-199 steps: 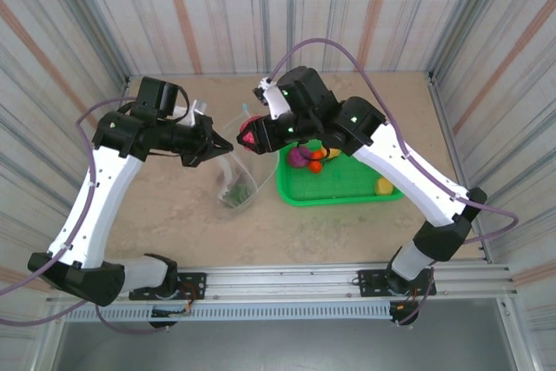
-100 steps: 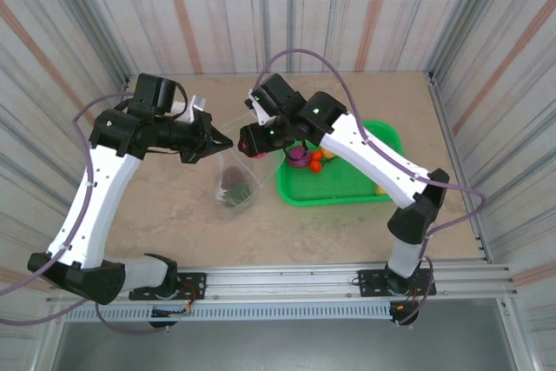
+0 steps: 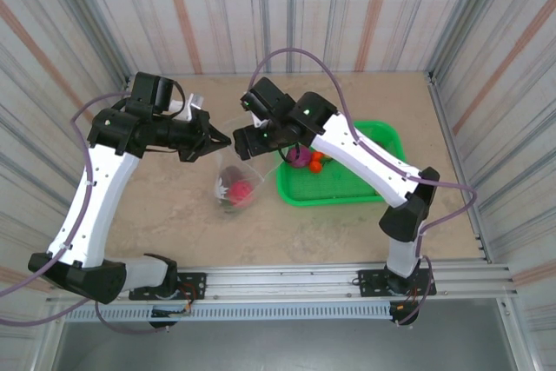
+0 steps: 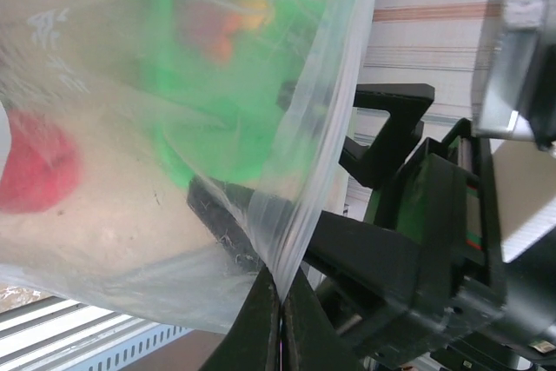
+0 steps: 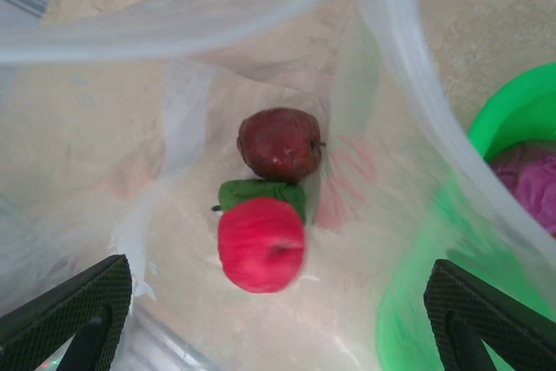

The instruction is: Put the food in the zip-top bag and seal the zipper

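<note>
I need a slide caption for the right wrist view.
Right hand open above the zip-top bag; a red fruit, a green piece and a maroon fruit lie inside.

The zip-top bag [image 5: 165,119] gapes wide under the right gripper [image 3: 247,139], whose fingers are spread apart, so the way straight down is free. On the bag's floor a maroon fruit [image 5: 280,143], a green piece [image 5: 248,192] and a red fruit [image 5: 261,245] crowd the middle. The left gripper [image 3: 219,139] is clamped on the bag's edge. The green basket [image 3: 339,188] stands just beside on the right.
</note>
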Tool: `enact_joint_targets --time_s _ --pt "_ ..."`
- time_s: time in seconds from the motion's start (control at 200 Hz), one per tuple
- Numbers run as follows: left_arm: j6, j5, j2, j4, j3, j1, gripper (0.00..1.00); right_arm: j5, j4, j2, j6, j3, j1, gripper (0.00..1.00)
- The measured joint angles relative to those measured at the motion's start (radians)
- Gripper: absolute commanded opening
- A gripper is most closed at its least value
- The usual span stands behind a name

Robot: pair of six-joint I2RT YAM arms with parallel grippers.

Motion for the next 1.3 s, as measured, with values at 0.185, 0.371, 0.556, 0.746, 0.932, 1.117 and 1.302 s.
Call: enact_joint_targets --time_s 0.185,0.371,0.556,0.746,0.932,1.117,1.302 --pt "0.000 0.003 0.000 0.000 0.000 0.009 0.00 -0.051 0.072 -0.093 -0.001 -0.025 -0.013 0.85" --pt "0.000 0.003 0.000 0.000 -0.001 0.013 0.00 -0.140 0.204 -0.257 0.009 -0.147 -0.115 0.82" --pt "0.000 0.003 0.000 0.001 -0.019 0.013 0.00 -0.188 0.289 -0.370 0.058 -0.328 -0.256 0.79" --pt "-0.001 0.004 -0.002 0.005 -0.039 0.013 0.00 -0.235 0.370 -0.435 0.118 -0.615 -0.376 0.75" --pt "-0.004 0.008 -0.003 0.008 -0.047 0.013 0.00 -0.232 0.349 -0.391 0.143 -0.741 -0.460 0.73" --pt "-0.004 0.019 -0.008 0.007 -0.055 0.013 0.00 -0.212 0.357 -0.277 0.121 -0.740 -0.471 0.71" --pt "-0.004 0.029 -0.011 0.005 -0.058 0.019 0.00 -0.208 0.374 -0.113 0.105 -0.728 -0.471 0.72"
